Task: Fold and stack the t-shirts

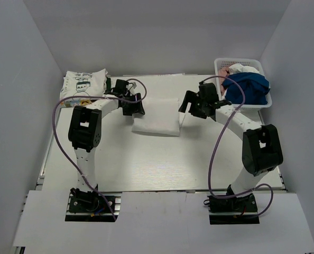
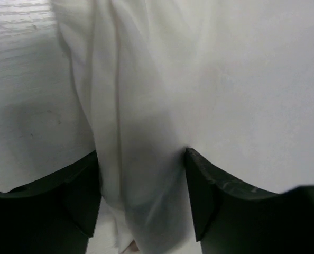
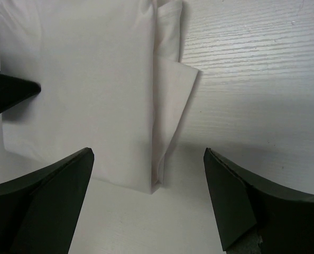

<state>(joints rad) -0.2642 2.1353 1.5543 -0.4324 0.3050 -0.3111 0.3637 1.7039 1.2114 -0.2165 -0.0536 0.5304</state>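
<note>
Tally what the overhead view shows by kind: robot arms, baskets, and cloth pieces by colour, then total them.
Robot arms: 2 (left arm, right arm)
White lattice basket: 1
Blue t-shirt in the basket: 1
White cloth pieces: 3 (folded plain t-shirt, printed folded pile, layers uncountable, bundle in the basket)
Pink cloth in the basket: 1
Total: 8

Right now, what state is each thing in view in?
plain white t-shirt: folded, lying flat between the grippers.
printed t-shirt: folded, far left.
blue t-shirt: crumpled, in the basket.
white garment: crumpled, in the basket too.
pink cloth: crumpled, in the basket too.
left gripper: open over the plain white t-shirt.
right gripper: open over its edge.
</note>
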